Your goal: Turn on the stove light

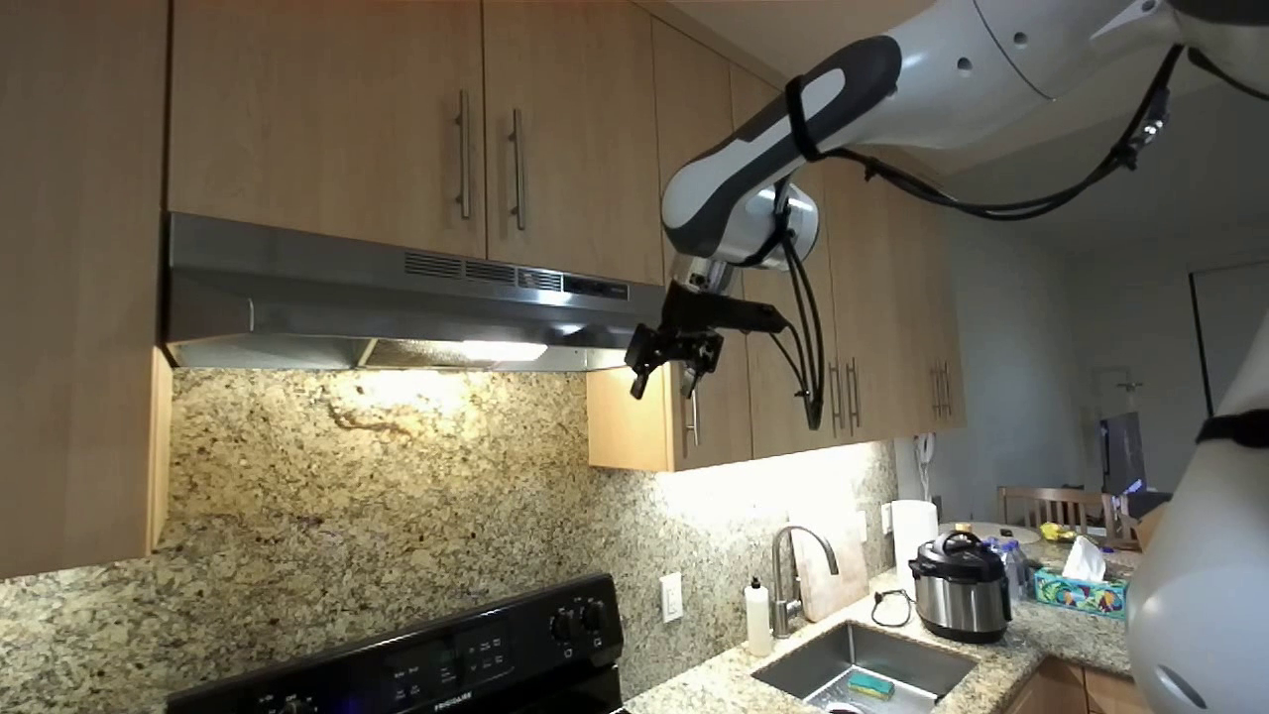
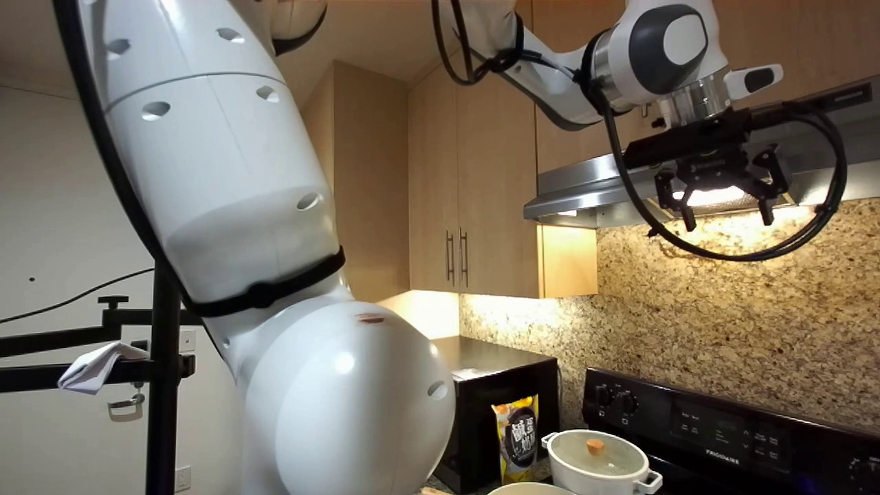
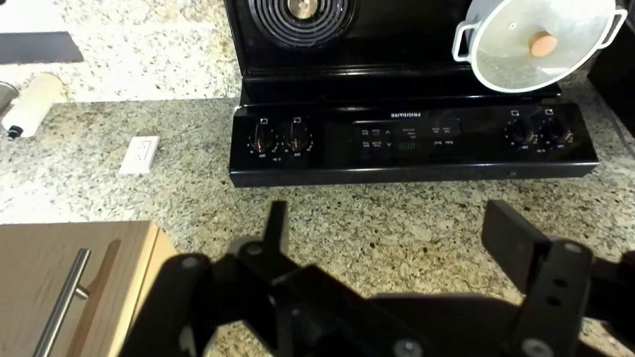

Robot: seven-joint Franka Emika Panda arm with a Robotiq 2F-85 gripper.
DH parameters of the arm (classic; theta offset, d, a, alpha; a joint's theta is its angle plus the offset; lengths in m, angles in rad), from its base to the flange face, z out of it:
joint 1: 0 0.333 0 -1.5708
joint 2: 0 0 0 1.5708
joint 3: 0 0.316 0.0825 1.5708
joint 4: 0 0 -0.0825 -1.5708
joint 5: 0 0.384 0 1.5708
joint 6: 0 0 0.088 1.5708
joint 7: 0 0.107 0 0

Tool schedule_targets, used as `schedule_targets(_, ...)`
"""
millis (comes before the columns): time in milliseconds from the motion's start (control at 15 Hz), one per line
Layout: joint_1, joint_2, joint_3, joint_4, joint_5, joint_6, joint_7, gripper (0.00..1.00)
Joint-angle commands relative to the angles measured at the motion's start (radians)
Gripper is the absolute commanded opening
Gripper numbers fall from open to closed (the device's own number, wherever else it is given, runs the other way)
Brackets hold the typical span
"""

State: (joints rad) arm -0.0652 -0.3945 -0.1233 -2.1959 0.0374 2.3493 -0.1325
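White shells of the robot arm [image 2: 350,399] stand nearest in both exterior views, strapped with black bands [image 1: 1234,428] and trailing dark cables [image 1: 991,211]. From its end hangs the black gripper [image 2: 729,218], jaws spread wide; in the wrist view, the speckled granite backsplash [image 3: 387,248] shows in the gap between its fingers [image 3: 511,245]. In both exterior views the gripper appears in front of the brushed-steel range hood [image 1: 297,268]; whether it touches the metal cannot be told. The stove light [image 1: 501,351], set in the underside of that hood, is lit, casting a warm yellow-white glow onto the backsplash. Wooden cabinets [image 1: 327,99] with bar handles [image 1: 518,169] hang above. Below sits the black control panel [image 1: 446,645], knobs [image 1: 593,615] at both ends, and a white pot [image 2: 591,476] with a glass lid [image 2: 577,454] stands on the stove [image 3: 402,39] just in front of it. Farther along the counter [image 1: 694,684], a white bottle [image 1: 757,620] stands beside the faucet [image 1: 781,595], and a sponge [image 1: 870,685] lies in the steel sink [image 1: 907,654]. Beyond these come a pressure cooker [image 1: 960,600] and a patterned tissue box [image 1: 1079,595]. Deepest in the room, past the counter, is a wooden chair [image 1: 1061,506], only partly visible.
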Motion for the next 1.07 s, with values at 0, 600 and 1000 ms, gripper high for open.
schedule_targets(0, 0.003, 0.026, -0.008, -0.016, 0.004, -0.039, -0.014, 1.00)
schedule_targets(600, -0.002, 0.094, -0.039, -0.033, -0.026, -0.065, -0.114, 1.00)
schedule_targets(1000, 0.029, 0.126, -0.022, -0.079, -0.016, -0.061, -0.218, 1.00)
